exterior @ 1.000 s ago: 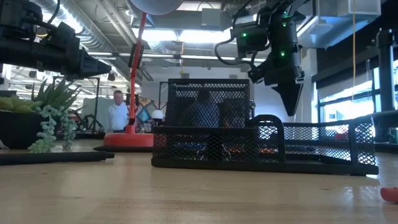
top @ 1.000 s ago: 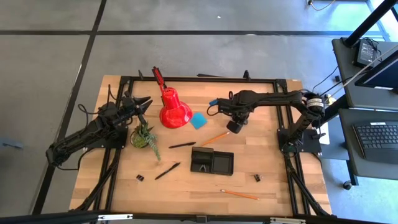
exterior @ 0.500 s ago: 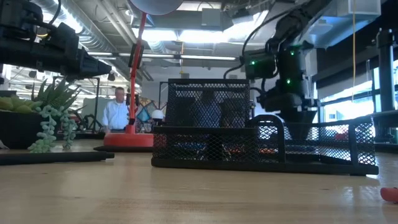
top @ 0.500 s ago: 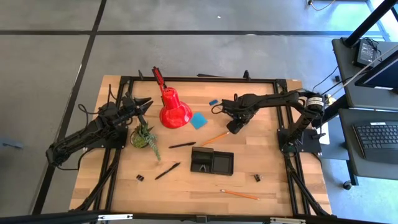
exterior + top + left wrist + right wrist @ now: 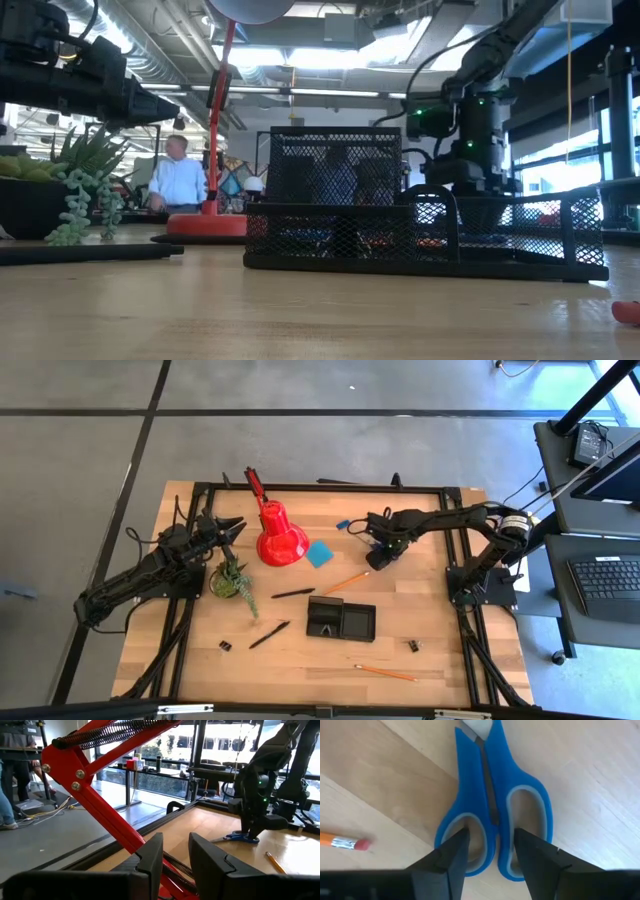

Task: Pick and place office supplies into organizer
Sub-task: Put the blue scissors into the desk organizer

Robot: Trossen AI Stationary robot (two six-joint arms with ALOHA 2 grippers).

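Blue-handled scissors (image 5: 492, 805) lie flat on the wooden table; the left wrist view shows them (image 5: 241, 838) under my right gripper. My right gripper (image 5: 491, 834) points down over their handles, open, at the table's far right (image 5: 376, 555). One fingertip stands over each finger loop, with the loops' inner bars between them. In the high view the arm hides the scissors. The black mesh organizer (image 5: 341, 619) stands near the table's middle. My left gripper (image 5: 176, 845) waits level at the far left (image 5: 232, 525), open, with nothing between its fingers. My right gripper comes at the scissors' handle end from above, pointing down. One finger (image 5: 454, 851) is over one loop and the other finger (image 5: 534, 851) over the other, astride the inner bars (image 5: 492, 822). I cannot tell whether they touch the handles. The scissors lie flat on the table.
A red desk lamp (image 5: 280, 536), a potted plant (image 5: 232, 580), a light-blue note pad (image 5: 319, 553) and a small blue item (image 5: 343, 523) are at the back. Nearer lie orange pencils (image 5: 345, 582) (image 5: 385, 673), black pens (image 5: 292, 593) (image 5: 268, 635) and binder clips (image 5: 226, 646) (image 5: 412, 646).
My right gripper has come down from above the table to the scissors, shifting a little toward the table's right edge and rolling about its own axis. In the low view it now stands behind the organizer's mesh. The scissors have not moved.
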